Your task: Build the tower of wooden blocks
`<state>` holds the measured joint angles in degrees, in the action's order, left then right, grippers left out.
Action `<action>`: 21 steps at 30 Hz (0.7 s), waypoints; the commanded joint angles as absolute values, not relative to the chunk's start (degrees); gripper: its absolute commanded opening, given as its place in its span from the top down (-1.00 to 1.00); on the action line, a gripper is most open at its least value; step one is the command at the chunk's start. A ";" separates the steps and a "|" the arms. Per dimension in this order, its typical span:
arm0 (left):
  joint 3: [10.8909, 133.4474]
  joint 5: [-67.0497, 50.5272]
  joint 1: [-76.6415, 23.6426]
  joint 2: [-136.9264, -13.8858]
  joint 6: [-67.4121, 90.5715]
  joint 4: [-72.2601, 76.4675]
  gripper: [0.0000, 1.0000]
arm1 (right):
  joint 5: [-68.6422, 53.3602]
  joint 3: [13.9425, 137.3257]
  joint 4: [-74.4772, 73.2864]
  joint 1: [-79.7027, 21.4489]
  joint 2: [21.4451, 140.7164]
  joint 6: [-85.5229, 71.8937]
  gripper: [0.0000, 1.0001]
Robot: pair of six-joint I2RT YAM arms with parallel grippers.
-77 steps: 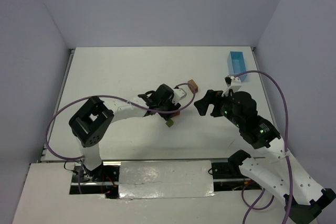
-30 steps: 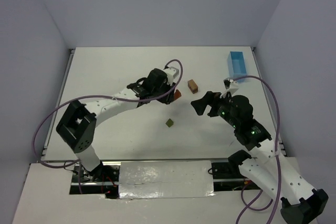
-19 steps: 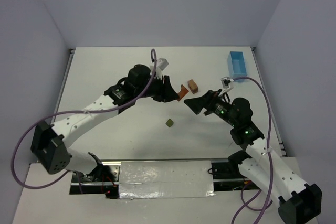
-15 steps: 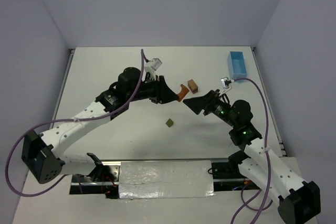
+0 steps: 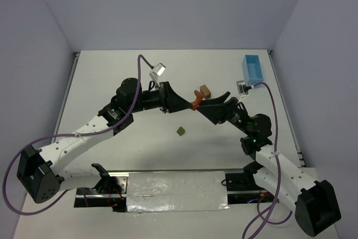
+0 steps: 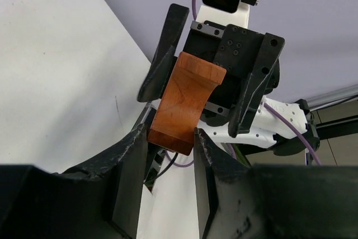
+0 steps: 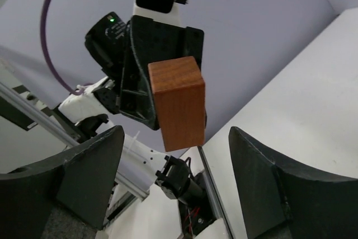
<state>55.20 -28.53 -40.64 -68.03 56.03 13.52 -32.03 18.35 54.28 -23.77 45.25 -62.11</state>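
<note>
My left gripper (image 5: 184,102) is shut on an orange-brown wooden block (image 5: 196,98) and holds it high above the table. In the left wrist view the block (image 6: 186,103) sticks out between my fingers (image 6: 131,163). My right gripper (image 5: 217,104) is open and faces the block from the right, its jaws wide on either side of the block's far end; in the right wrist view the block (image 7: 179,102) hangs between the open fingers (image 7: 89,174). A tan block (image 5: 206,90) and an olive green block (image 5: 181,131) lie apart on the table. No stack shows.
A light blue tray (image 5: 253,70) stands at the table's far right edge. The white table (image 5: 123,76) has grey walls behind and at both sides. Purple cables loop off both arms.
My left arm lifted the orange-brown block off the table and swung it up and right. My right gripper rose and turned left to meet it, open.
</note>
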 commanded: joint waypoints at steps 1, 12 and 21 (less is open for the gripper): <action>55.99 -29.53 -40.87 -66.01 57.22 17.67 1.00 | -33.49 19.25 62.58 -24.34 45.00 -63.55 -0.61; 54.40 -32.25 -40.96 -66.62 60.03 23.20 1.00 | -31.91 19.34 65.21 -25.23 47.02 -62.32 -0.31; 53.79 -32.26 -41.04 -66.01 58.80 21.54 1.00 | -31.38 19.16 68.90 -25.22 47.73 -62.84 -0.06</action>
